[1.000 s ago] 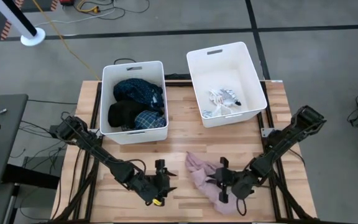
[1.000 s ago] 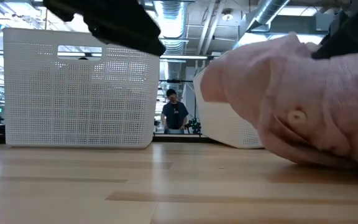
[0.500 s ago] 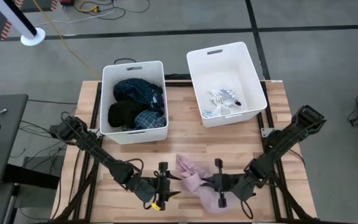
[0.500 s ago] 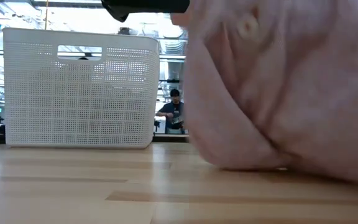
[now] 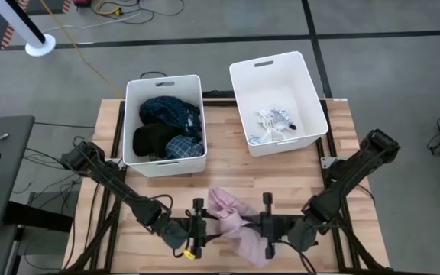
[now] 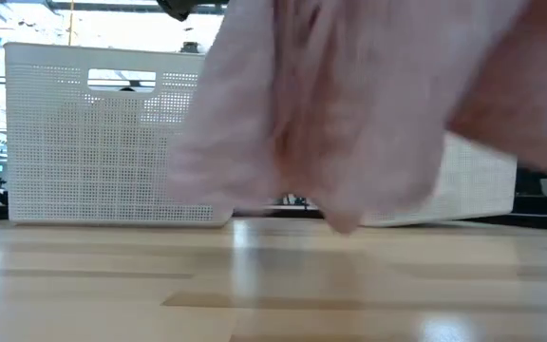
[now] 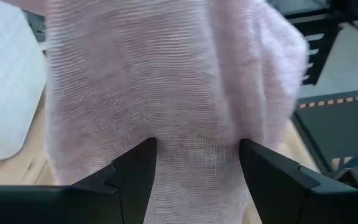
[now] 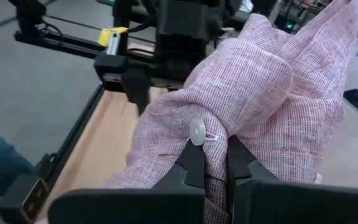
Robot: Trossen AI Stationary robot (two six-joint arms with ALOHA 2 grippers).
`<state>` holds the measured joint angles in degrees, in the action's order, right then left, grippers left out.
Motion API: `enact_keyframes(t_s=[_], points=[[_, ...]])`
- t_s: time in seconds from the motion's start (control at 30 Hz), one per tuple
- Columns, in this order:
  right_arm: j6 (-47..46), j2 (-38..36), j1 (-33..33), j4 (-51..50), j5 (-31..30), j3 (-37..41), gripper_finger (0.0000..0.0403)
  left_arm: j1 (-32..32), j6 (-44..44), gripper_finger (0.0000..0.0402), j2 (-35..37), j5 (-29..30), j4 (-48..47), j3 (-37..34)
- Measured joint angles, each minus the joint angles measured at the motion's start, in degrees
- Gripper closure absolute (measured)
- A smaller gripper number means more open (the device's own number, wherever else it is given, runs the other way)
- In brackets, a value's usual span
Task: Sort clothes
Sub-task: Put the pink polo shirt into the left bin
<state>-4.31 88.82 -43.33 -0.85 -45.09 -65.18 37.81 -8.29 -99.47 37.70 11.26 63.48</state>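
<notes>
A pale pink garment (image 5: pixel 231 221) is bunched up over the table's near middle. My right gripper (image 5: pixel 266 225) is shut on it from the right, and a white button (image 8: pixel 197 131) shows just beyond the fingers. My left gripper (image 5: pixel 199 227) is open at the garment's left side, and the pink cloth (image 7: pixel 191 112) fills the gap between its two fingers. Dark, navy patterned and blue plaid clothes (image 5: pixel 166 126) lie in the left white bin (image 5: pixel 131 114). White and striped clothes (image 5: pixel 273 126) lie in the right white bin (image 5: pixel 312 99). My right gripper pinches a bunched fold of the pink garment (image 8: pixel 211 152) between its two fingers, right beside the white button, several layers together. The fingers come level from the table's right side. The garment hangs slack, its lower edge (image 6: pixel 340 220) just above the tabletop. My left gripper's open fingers (image 7: pixel 135 165) stand on either side of the cloth; I cannot tell whether they touch it.
The two white bins stand side by side at the table's far half. Bare wooden tabletop (image 5: pixel 296 172) lies between the bins and the grippers. A person (image 6: pixel 283 198) stands far off in the room behind the table.
My right gripper has carried the pink garment toward the table's left and raised it. It lay on the table at the right and now hangs clear near the middle. The cloth has come in between my left gripper's open fingers.
</notes>
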Motion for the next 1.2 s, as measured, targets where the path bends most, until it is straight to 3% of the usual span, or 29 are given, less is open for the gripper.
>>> enact_keyframes(t_s=[0.27, 0.47, 0.8, 1.2], points=[[-6.45, -0.02, 1.91, -13.52, -1.36, -9.21, 0.039, 3.76, 0.76, 0.0177, 4.32, 0.04, 0.12, 0.0], [-13.6, -0.04, 4.77, -21.77, 2.14, -14.45, 0.0386, 6.42, 0.47, 0.0177, 4.82, 0.08, 1.69, 0.0], [-12.94, -0.04, 8.78, -20.69, 8.13, -20.68, 0.0386, 7.21, 3.93, 0.0177, 4.73, 0.1, 17.58, -0.02], [-0.73, -0.04, 9.25, -11.93, 12.59, -23.87, 0.0386, 0.64, 1.11, 0.0177, 4.71, 3.93, 19.37, -0.02]])
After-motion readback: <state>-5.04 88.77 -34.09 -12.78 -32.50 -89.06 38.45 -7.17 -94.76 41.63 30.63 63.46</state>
